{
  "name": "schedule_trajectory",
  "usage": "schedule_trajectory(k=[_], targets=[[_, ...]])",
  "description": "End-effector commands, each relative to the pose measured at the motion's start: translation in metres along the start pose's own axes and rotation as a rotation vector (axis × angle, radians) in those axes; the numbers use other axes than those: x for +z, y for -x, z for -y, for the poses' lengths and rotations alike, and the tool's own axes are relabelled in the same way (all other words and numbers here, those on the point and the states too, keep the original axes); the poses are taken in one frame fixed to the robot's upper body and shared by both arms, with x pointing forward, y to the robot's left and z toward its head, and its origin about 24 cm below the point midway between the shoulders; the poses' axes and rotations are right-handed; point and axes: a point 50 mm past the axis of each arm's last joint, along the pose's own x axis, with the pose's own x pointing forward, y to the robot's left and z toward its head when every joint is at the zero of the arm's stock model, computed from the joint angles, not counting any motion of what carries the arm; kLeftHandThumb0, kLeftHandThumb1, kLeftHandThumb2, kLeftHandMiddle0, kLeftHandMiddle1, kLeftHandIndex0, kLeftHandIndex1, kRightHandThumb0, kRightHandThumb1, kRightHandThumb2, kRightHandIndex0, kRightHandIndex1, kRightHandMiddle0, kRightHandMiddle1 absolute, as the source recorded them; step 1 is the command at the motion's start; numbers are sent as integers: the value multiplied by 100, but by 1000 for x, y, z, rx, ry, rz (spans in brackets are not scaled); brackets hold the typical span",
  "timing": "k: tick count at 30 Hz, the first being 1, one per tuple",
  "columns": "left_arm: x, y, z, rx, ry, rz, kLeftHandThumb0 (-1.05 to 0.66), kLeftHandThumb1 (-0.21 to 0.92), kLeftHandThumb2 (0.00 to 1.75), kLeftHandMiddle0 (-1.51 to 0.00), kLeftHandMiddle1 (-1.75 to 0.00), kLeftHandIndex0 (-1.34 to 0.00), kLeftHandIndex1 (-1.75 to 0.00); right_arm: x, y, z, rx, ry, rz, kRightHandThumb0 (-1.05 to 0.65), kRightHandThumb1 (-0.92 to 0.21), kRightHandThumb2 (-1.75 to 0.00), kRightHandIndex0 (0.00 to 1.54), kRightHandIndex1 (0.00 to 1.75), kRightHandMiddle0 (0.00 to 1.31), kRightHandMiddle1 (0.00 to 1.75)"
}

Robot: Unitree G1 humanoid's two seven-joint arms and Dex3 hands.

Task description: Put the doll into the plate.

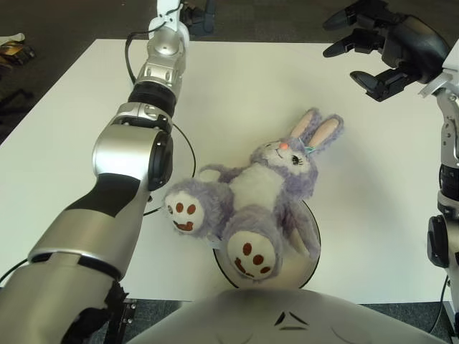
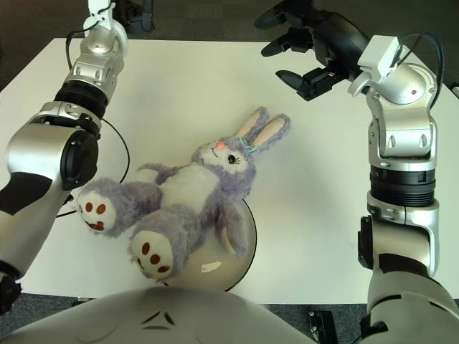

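A purple and white plush rabbit doll [image 1: 265, 193] is lying on its back partly in the plate [image 2: 240, 247], a round dish with a dark rim sitting near the front edge of the white tabletop [image 1: 237, 86]. The doll's lower body and one leg are resting over the plate, while its head and pink-lined ears are stretching out past the rim toward the far right, and its other leg, with a brown paw print on the foot, is sticking out past the plate's left side onto the tabletop. Nothing else is showing inside the plate, most of which is being covered by the doll. The right hand [image 2: 315, 43] is hanging in the air above the far right part of the tabletop, well apart from the doll, its dark fingers [image 2: 290, 77] standing apart and holding nothing. The left arm is reaching across the left side of the tabletop toward the far edge, where the left hand [image 1: 197, 16] is showing only partly at the top border, so I cannot tell how its fingers are standing. The right eye view is showing the whole right forearm and wrist, which the left eye view is cutting off at its edge.
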Motion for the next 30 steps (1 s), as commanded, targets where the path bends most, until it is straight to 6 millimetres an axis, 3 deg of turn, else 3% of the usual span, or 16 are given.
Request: schedule_trajectory(k=[1,8,11,14,21,24,25,27,30], targets=[[0,3,-9,-12,-7,34,-1,49,105,-43,-154,-46,-175,1,1,-1,-28,-40,-18,-37,-47,-104,45,88,17,125],[-1,6,-9,-2,10,52,0,54,99,-37,-153,-46,-175,0,2,-4,-139,-17,-51,-35,-48,-105,51,90,5,122],[-3,9,-7,18,32,66,-1,56,96,-35,-153,-45,-175,-2,4,-8,-217,24,-17,-41,-52,-99,45,87,5,123],[-4,11,-7,38,41,72,0,58,99,-31,-168,-34,-175,-5,5,-11,-241,15,22,-46,-54,-93,37,80,5,125],[-7,20,-7,65,43,92,0,60,99,-30,-173,-30,-175,-18,6,-14,-253,-15,93,-42,-51,-96,38,78,0,117],[-8,22,-7,68,53,96,0,60,92,-35,-155,-39,-175,-23,6,-15,-279,-23,99,-42,-50,-96,45,82,0,111],[-8,23,-8,68,64,101,0,60,91,-37,-151,-40,-175,-34,2,-22,-365,-81,17,-42,-51,-96,47,83,0,112],[-9,25,-8,66,81,105,0,59,90,-40,-148,-41,-175,-46,1,-29,-463,-149,-86,-27,-58,-85,50,105,11,127],[-12,28,-8,58,102,100,-1,57,90,-48,-141,-40,-175,-44,2,-26,-486,-178,-103,-7,-72,-68,48,137,19,153]])
